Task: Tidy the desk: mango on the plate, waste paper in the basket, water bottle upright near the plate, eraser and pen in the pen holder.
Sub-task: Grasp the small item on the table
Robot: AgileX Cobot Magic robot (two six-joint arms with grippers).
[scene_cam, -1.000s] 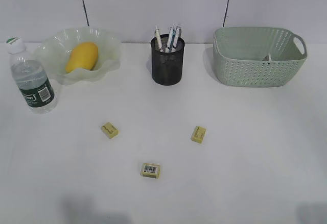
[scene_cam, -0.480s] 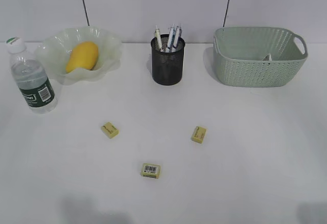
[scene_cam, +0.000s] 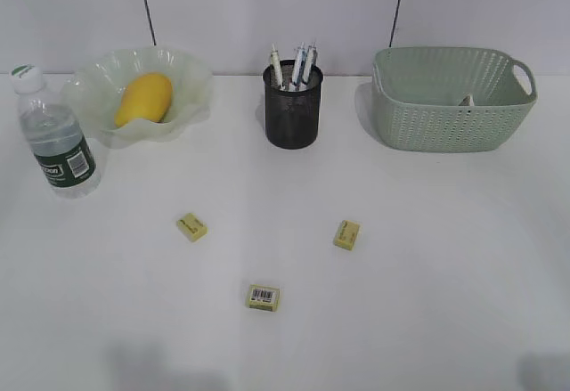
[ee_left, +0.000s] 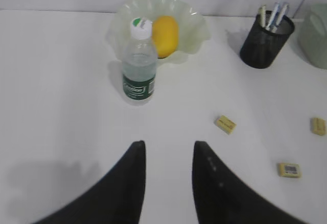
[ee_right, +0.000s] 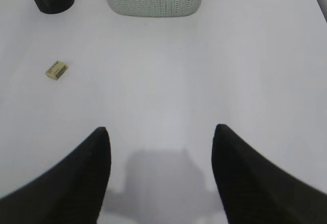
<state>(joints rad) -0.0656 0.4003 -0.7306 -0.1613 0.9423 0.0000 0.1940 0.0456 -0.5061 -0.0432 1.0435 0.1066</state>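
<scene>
Mango (scene_cam: 142,99) sits in the green wavy plate (scene_cam: 191,77) at the back left of the desk (scene_cam: 427,257), so that job looks done. The water bottle (scene_cam: 55,137) stands straight up just beside the plate, in front of it and to the left, so that looks done too. A little bit of something pale peeks up inside the basket (scene_cam: 450,110) at the back right; it may be the waste paper, but it is too small to tell. Pens (scene_cam: 294,63) stick up out of the black pen holder (scene_cam: 292,106) in the middle at the back. What is left is the erasers: three small yellow ones lie on the desk, the left eraser (scene_cam: 191,226), the right eraser (scene_cam: 346,234) and the front eraser (scene_cam: 263,297), all well apart from the pen holder. The left gripper (ee_left: 168,150) hangs over the near left part of the desk with its jaws a little way apart and nothing between them. The right gripper (ee_right: 160,132) hangs over the near right part with its jaws wide apart and nothing in them. The erasers lie out in the open with bare desk all around, so there looks to be lots of room to come down on them. The tricky spot looks to be the pen holder, since the pens already poke out of its top
</scene>
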